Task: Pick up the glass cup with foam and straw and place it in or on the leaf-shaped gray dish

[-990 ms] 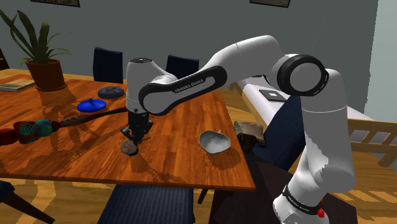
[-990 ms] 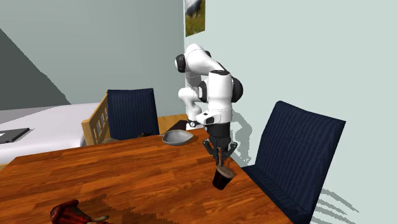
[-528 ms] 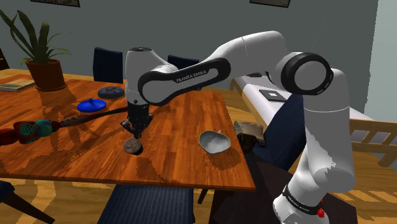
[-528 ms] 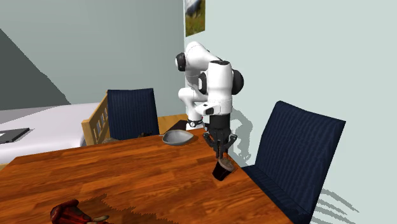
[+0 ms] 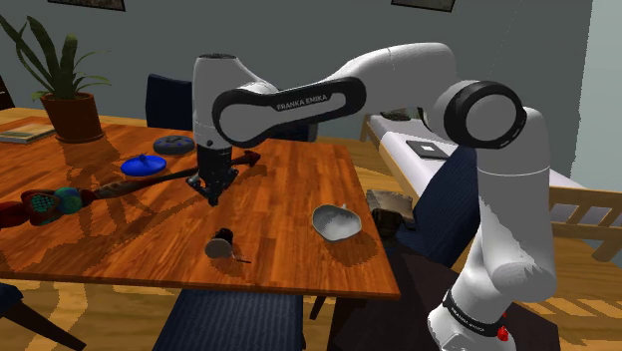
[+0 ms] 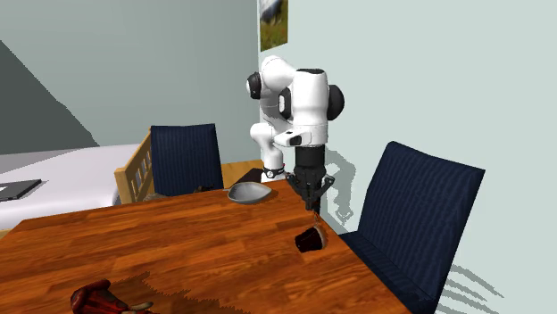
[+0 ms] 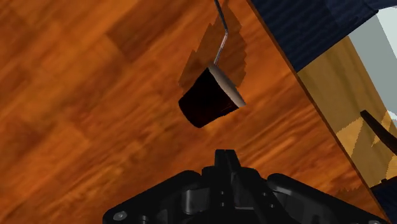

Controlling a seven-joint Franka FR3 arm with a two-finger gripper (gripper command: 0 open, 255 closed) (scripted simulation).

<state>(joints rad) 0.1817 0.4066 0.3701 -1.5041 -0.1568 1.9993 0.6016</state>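
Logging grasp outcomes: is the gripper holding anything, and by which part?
Nothing is held. The gripper is shut, empty, above the wooden table; the dark cup with its straw lies on its side there, clear of the fingers.

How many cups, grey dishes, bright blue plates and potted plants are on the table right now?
Cups: 1, the dark cup, lying on its side.
Grey dishes: 1, the leaf-shaped dish.
Blue plates: 1, the bright blue plate.
Plants: 1, the potted plant.
Total: 4.
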